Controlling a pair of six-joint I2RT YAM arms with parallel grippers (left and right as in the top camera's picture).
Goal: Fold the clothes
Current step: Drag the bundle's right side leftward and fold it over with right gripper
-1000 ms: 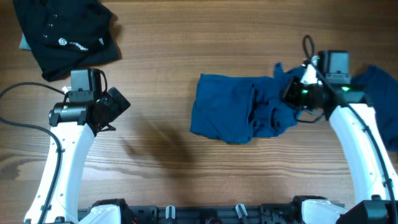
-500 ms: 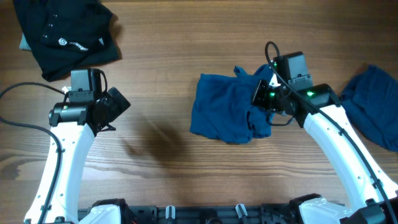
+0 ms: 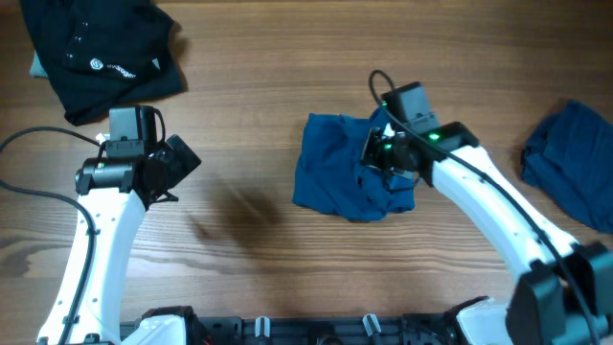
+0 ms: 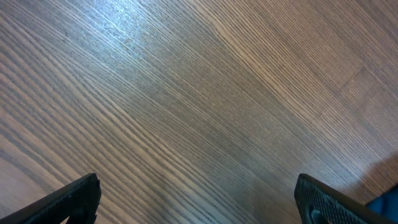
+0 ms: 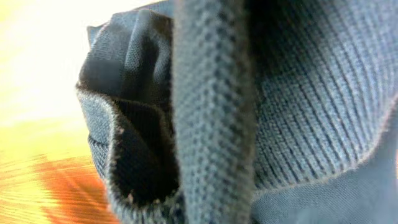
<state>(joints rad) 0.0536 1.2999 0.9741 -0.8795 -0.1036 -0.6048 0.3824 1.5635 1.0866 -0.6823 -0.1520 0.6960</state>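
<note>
The clothes are two blue garments. A mid-blue T-shirt (image 3: pixel 333 178) lies bunched at the table's centre. My right gripper (image 3: pixel 376 151) is over its right half, shut on a fold of it. In the right wrist view that fabric (image 5: pixel 280 93), with a ribbed hem, fills the frame and hides the fingers. The other blue garment (image 3: pixel 572 161) lies crumpled at the right edge. My left gripper (image 3: pixel 180 163) hangs wide open over bare wood far to the left. The left wrist view shows both of its fingertips (image 4: pixel 74 200) with nothing between them.
A black garment (image 3: pixel 101 50) with a small white logo lies in the back left corner. A black cable (image 3: pixel 29 187) trails off the left arm to the table's left edge. The wooden table (image 4: pixel 199 93) runs under everything.
My right gripper has swept left from the table's right side, drawing the T-shirt's right part over onto its middle. The other blue garment now lies uncovered. The left arm has stayed still.
</note>
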